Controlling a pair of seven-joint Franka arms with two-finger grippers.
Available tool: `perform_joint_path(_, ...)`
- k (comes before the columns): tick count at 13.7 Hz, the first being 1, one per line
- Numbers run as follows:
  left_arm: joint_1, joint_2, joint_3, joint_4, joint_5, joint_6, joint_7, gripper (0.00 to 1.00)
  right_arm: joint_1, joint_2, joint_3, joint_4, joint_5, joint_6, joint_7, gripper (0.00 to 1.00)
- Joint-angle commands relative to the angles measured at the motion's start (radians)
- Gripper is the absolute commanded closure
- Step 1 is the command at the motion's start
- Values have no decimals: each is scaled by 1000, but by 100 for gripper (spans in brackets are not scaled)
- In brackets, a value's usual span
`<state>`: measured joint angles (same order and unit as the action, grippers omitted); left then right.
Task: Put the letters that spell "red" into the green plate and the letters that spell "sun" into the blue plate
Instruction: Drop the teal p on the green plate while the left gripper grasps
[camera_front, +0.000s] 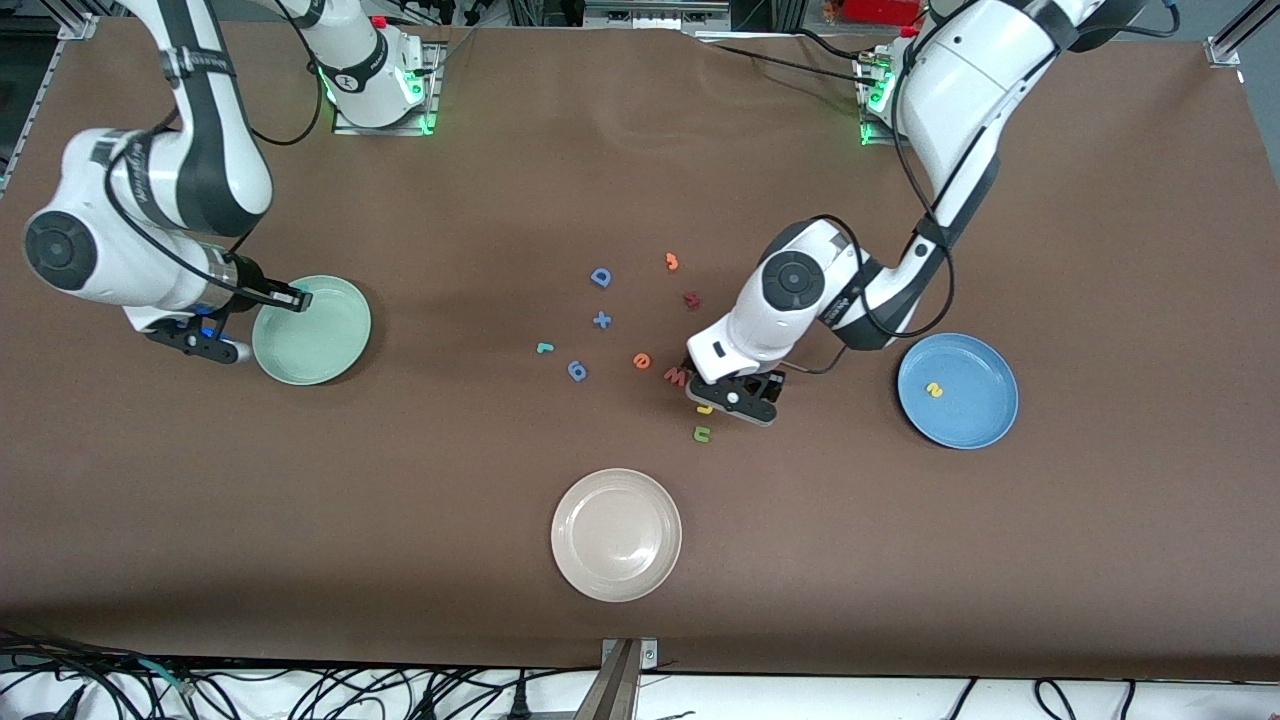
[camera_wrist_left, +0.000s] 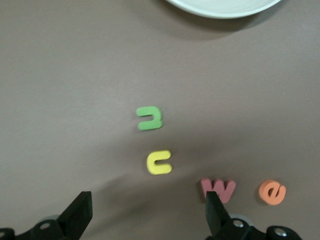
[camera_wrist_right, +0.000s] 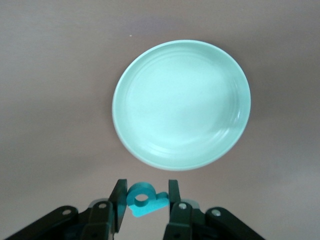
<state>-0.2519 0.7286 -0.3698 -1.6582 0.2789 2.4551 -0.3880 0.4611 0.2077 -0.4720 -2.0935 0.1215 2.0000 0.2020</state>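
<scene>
Holding: right gripper (camera_wrist_right: 144, 200) pinches teal "d" (camera_wrist_right: 142, 199) beside green plate (camera_wrist_right: 225, 135).
Hovering: left gripper (camera_wrist_left: 147, 215), spread, over yellow arch (camera_wrist_left: 159, 162); green arch (camera_wrist_left: 149, 118) beside.
Blue plate (camera_front: 985, 420): yellow "s" (camera_front: 935, 390) inside.

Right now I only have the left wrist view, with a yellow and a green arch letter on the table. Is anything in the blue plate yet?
Observer: Yes, the yellow "s" lies in the blue plate.
Operator: What's the right tool doing?
Observer: The right tool is shut on the teal "d", at the rim of the green plate.
Operator: Where's the "r"?
Observer: The teal "r" lies on the table, toward the right arm's end from the orange "e".
</scene>
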Motion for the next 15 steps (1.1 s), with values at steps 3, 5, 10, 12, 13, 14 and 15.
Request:
perform_joint_path(3, -121, 63, 124, 69, 66, -12, -17, 0, -15, 41, -13, -150, 21, 173, -65, 86)
perform_joint_path(5, -129, 80, 124, 93, 68, -10, -29, 0, -24, 61, -14, -197, 21, 219, -65, 85)
perform_joint_path(10, -155, 124, 134, 132, 89, -10, -57, 0, -50, 122, -13, -206, 24, 267, -82, 81)
perform_joint_path(12, -155, 135, 138, 153, 108, -10, -58, 0, -50, 133, -13, -206, 24, 281, -81, 81)
perform_joint_path(13, -155, 141, 140, 155, 109, -10, -58, 0, -50, 137, -13, -204, 26, 283, -82, 77)
perform_joint_path(14, -155, 141, 140, 155, 109, -10, -58, 0, -50, 139, -13, -204, 26, 286, -81, 70)
perform_joint_path(15, -155, 141, 140, 155, 109, -10, -58, 1, -50, 142, -13, -206, 26, 290, -81, 61)
